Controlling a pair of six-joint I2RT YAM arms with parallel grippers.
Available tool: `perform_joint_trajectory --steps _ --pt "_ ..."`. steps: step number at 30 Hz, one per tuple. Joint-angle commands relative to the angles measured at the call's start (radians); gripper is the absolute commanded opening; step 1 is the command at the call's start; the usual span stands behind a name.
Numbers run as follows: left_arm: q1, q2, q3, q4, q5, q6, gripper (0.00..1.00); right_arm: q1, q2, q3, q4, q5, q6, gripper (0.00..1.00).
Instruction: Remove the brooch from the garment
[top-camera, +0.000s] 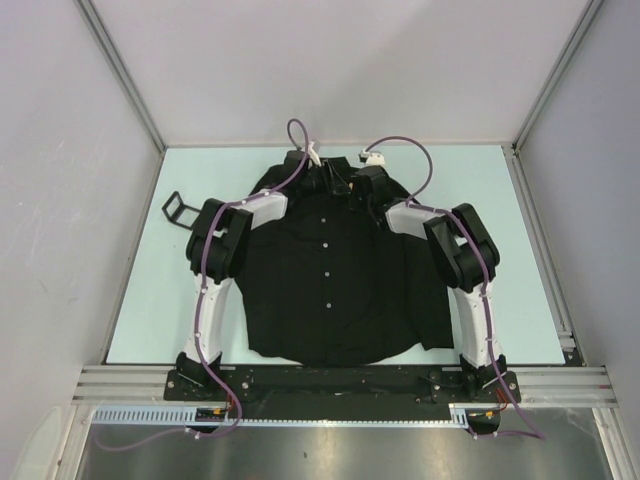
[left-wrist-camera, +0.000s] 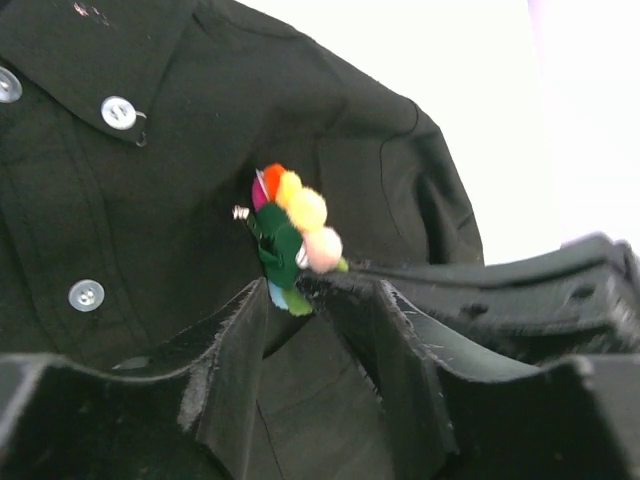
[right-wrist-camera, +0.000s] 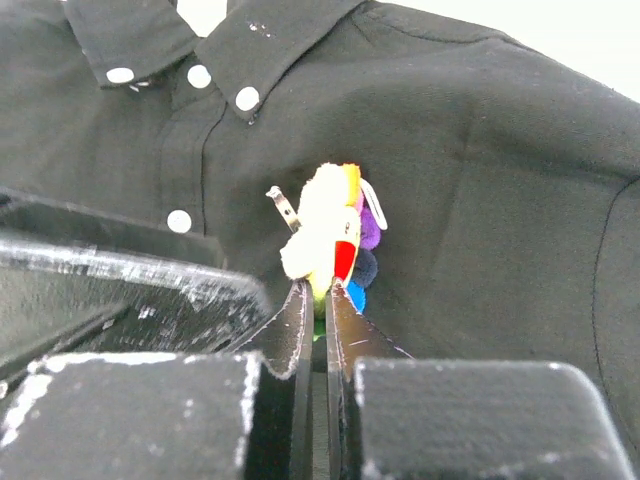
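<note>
High on the garment (top-camera: 320, 290), both arms (top-camera: 215, 290) outstretched, right gripper (right-wrist-camera: 318, 300) tight on the brooch (right-wrist-camera: 330, 235), left gripper (left-wrist-camera: 292, 305) spread near it.

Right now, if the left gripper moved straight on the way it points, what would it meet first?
Probably the brooch, held by the right gripper; the garment lies behind. Depth is unclear.

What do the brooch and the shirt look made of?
The brooch: soft felt or pom-pom fibre, matte, judging by fuzzy edges; its clasp glints like bare metal. The black shirt: woven cloth, possibly cotton, matte, with visible creases and stitched seams.
</note>
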Motion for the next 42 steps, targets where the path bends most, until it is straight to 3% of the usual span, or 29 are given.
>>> perform_joint_trajectory --steps 1,10,13,15,23,27,31,36,40,42 --pt "-0.011 -0.048 0.032 -0.038 0.013 0.036 0.46 -0.045 -0.023 -0.037 0.022 -0.105 0.081 0.0" --pt "0.011 -0.013 0.052 -0.041 0.014 0.015 0.47 -0.116 -0.029 -0.1 0.064 -0.235 0.187 0.0" --pt "0.02 0.007 0.074 -0.021 0.055 0.007 0.35 -0.125 -0.029 -0.111 0.067 -0.255 0.204 0.0" --pt "0.024 0.046 0.142 -0.047 0.106 0.021 0.32 -0.132 -0.027 -0.117 0.061 -0.261 0.217 0.0" --pt "0.024 0.128 0.24 -0.067 0.14 0.008 0.43 -0.152 -0.032 -0.131 0.061 -0.292 0.246 0.0" --pt "0.023 0.137 0.252 -0.063 0.117 0.001 0.56 -0.156 -0.034 -0.134 0.059 -0.298 0.249 0.0" --pt "0.023 0.175 0.284 -0.047 0.138 -0.034 0.57 -0.159 -0.037 -0.137 0.059 -0.301 0.252 0.0" --pt "0.012 0.211 0.322 -0.029 0.154 -0.058 0.5 -0.163 -0.034 -0.139 0.064 -0.315 0.255 0.0" --pt "0.011 0.214 0.321 -0.041 0.141 -0.065 0.36 -0.174 -0.029 -0.139 0.067 -0.325 0.264 0.0" --pt "0.011 0.208 0.313 -0.041 0.135 -0.068 0.34 -0.182 -0.024 -0.139 0.069 -0.338 0.278 0.0"
